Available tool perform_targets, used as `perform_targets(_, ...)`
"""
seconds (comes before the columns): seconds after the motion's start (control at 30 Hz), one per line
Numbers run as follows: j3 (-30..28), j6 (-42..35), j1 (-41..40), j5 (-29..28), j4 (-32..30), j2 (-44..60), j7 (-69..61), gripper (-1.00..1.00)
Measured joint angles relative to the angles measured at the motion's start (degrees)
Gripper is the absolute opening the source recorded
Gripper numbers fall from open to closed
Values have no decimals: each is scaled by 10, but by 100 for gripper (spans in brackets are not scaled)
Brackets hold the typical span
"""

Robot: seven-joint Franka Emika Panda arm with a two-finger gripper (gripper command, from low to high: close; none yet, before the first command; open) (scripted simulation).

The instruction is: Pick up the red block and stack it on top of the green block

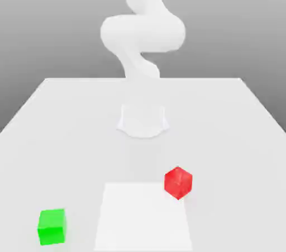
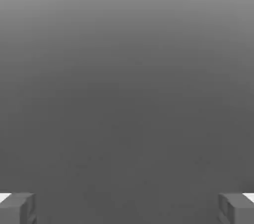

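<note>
The red block (image 1: 178, 182) rests on the white table (image 1: 67, 133), turned so one corner faces the camera, toward the exterior view's right of centre. Near the table's front edge, at the exterior view's left, the green block (image 1: 52, 226) stands on its own. The two blocks are well apart. In the hand view my gripper (image 2: 127, 208) is open: its grey fingertips (image 2: 17, 208) stand far apart with nothing between them, and plain grey background lies beyond.
The arm's white base (image 1: 143, 121) stands mid-table, and its links (image 1: 142, 30) rise behind it. A brighter white rectangle (image 1: 142, 217) lies at the front between the two blocks, just beside the red one.
</note>
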Motion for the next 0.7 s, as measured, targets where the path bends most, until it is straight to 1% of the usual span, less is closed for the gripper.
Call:
perform_targets(0.27, -12, 108, 67, 5, -135, 143, -107, 0)
perform_targets(0.53, -7, 231, 126, 3, -281, 309, -222, 0)
perform_targets(0.6, -1, 283, 133, -1, -302, 379, -242, 0)
perform_targets(0.7, 1, 344, 138, -2, -302, 453, -249, 0)
